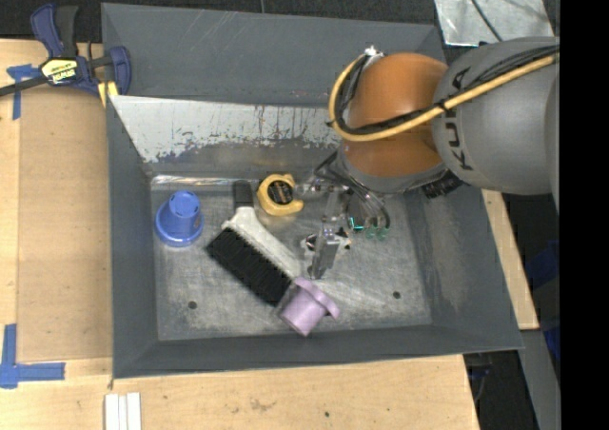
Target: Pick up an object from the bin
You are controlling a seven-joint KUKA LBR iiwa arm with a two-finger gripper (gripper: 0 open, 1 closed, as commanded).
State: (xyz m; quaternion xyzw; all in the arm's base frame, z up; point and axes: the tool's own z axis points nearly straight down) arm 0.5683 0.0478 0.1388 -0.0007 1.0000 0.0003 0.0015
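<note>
Lilac and cup-like, a small piece lies at the front of the grey bin, just below the gripper. A black brush with a white handle touches its left side. A yellow tape measure and a blue cup sit further back. The orange wrist cover hides the floor behind it (whether the gripper is spread or closed, I cannot tell).

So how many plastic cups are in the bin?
2. The blue plastic cup stands at the left; the lilac plastic cup lies tipped near the front wall. The arm could hide others.
</note>
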